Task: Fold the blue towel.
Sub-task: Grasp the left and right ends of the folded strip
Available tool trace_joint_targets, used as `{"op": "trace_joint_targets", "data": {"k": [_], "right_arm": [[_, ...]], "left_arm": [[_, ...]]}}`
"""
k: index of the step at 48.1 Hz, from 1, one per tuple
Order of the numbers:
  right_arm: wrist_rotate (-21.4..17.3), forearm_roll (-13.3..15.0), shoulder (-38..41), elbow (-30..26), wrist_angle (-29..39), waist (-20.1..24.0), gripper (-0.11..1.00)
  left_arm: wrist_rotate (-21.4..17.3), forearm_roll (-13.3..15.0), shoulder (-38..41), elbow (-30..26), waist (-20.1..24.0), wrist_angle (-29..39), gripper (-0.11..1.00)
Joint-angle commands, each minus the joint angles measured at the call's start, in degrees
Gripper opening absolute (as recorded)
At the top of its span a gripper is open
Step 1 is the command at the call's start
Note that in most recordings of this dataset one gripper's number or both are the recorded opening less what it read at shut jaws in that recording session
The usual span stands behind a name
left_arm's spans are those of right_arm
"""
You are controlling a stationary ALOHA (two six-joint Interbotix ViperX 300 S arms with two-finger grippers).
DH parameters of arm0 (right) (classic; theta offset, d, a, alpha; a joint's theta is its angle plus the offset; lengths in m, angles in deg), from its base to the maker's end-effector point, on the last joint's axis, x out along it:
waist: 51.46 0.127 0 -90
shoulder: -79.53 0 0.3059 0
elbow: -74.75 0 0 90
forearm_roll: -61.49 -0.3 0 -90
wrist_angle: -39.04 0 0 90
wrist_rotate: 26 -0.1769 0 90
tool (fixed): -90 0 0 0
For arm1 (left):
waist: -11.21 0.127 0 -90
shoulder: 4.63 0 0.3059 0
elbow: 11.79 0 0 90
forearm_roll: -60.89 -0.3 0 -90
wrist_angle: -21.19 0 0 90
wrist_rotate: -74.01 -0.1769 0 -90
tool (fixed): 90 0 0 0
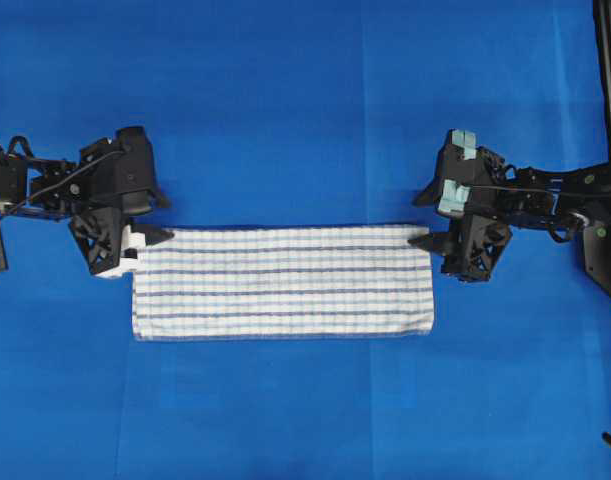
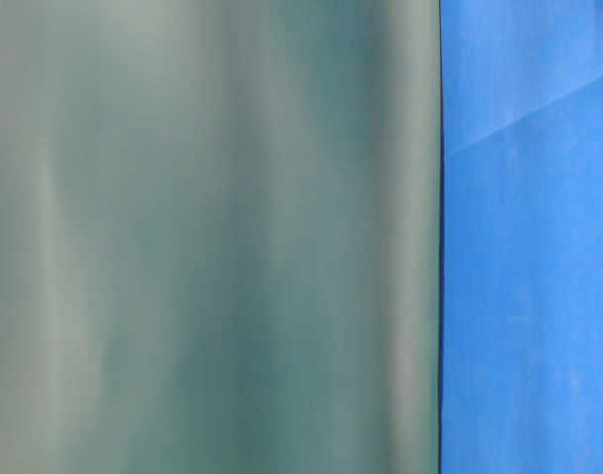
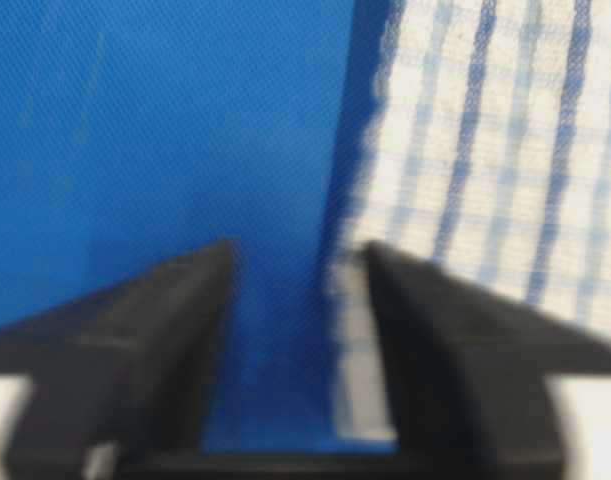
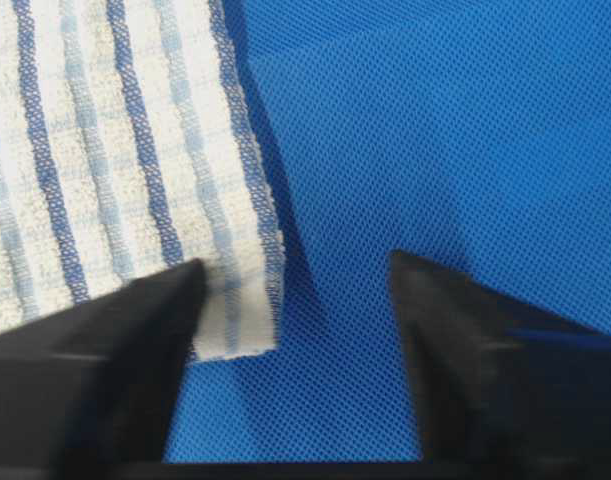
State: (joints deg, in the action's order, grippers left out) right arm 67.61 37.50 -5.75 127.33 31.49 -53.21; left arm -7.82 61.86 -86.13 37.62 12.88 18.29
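Towel (image 1: 283,282) lies flat at centre of the table cover (image 1: 305,100), a long narrow strip running 9 to 3 o'clock. Its shape and the doubled far edge suggest one fold already made; hard to confirm layer count from overhead.

Left gripper (image 1: 135,245) sits at the towel's 9–10 o'clock corner, right gripper (image 1: 430,240) at the 2–3 o'clock corner. Both low to the table.

Left wrist view: jaws apart, towel (image 3: 485,160) edge lying against the inner face of one finger, nothing pinched. Right wrist view: jaws wide apart, towel (image 4: 115,170) corner just beside one finger (image 4: 95,350), other finger on bare cover. No grasp on either side.

Judgement: first lengthwise fold looks done; at least one crosswise fold, end to end, probably remains.

Table-level view is blocked by a blurred grey-green surface (image 2: 212,237); no use.

No brands, labels or readable writing anywhere.
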Motion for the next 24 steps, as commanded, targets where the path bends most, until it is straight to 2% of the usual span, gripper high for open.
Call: {"op": "trace_joint_targets", "data": {"k": [1,5,8,13,24], "right_arm": [[0.2,0.7,-0.4,-0.4,-0.2,0.1,0.37],[0.4,0.9,-0.6,-0.4,-0.1,0.1,0.16],[0.6,1.0,-0.9,-0.4,-0.1,0.0,0.05],[0.7,0.9,-1.2,-0.3,-0.1,0.0,-0.04],[0.7,1.0,-2.5,-0.1,-0.4,-0.4,-0.04]], "left_arm": [[0.1,0.1,0.4,-0.9,-1.9,2.1,0.36],[0.2,0.1,0.4,-1.4,-3.1,3.8,0.14],[0.2,0.1,0.5,-1.8,-4.0,4.6,0.03],[0.3,0.1,0.4,-2.1,-5.0,5.1,0.02],[0.2,0.2,-0.5,-2.3,-5.1,5.9,0.02]]}}
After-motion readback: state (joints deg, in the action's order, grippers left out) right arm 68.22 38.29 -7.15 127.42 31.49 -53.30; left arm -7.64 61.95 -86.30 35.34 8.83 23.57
